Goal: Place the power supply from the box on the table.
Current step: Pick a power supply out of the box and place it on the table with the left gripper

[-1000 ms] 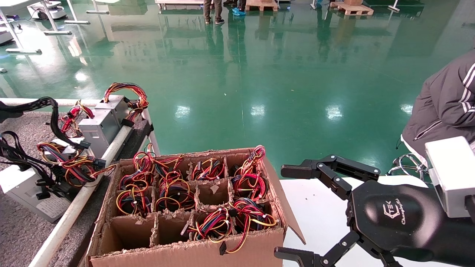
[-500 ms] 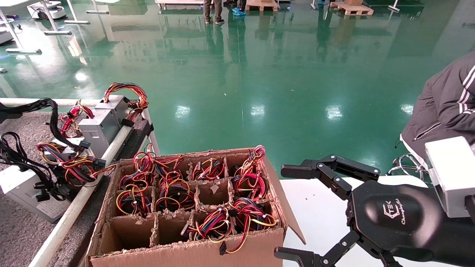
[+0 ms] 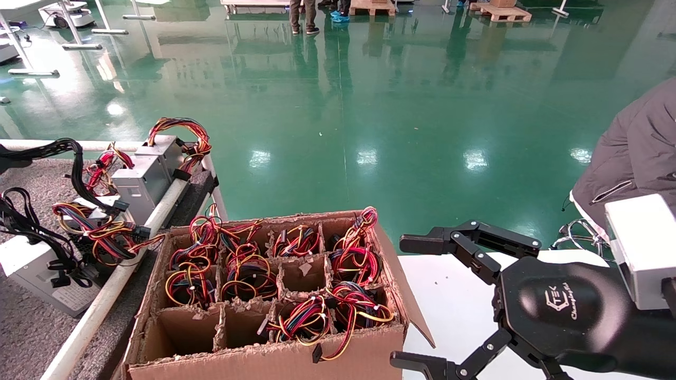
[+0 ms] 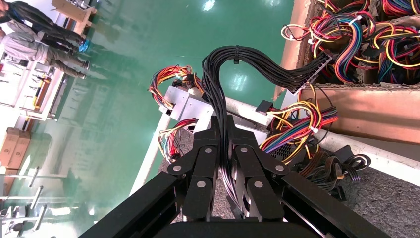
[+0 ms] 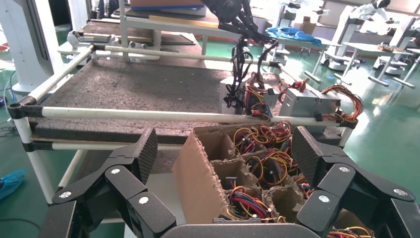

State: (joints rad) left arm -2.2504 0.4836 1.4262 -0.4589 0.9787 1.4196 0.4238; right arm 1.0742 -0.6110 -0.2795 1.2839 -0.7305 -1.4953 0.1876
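At the left edge of the head view, the power supply (image 3: 37, 274) rests on the grey table (image 3: 24, 327). The left gripper (image 4: 224, 148) pinches its black cable bundle (image 4: 233, 74). The right gripper (image 3: 422, 303) hangs spread wide at lower right, beside the box (image 3: 274, 353).

Left end effector (image 4: 224, 144) pinches black cable bundle (image 4: 233, 89), apparently tightly.
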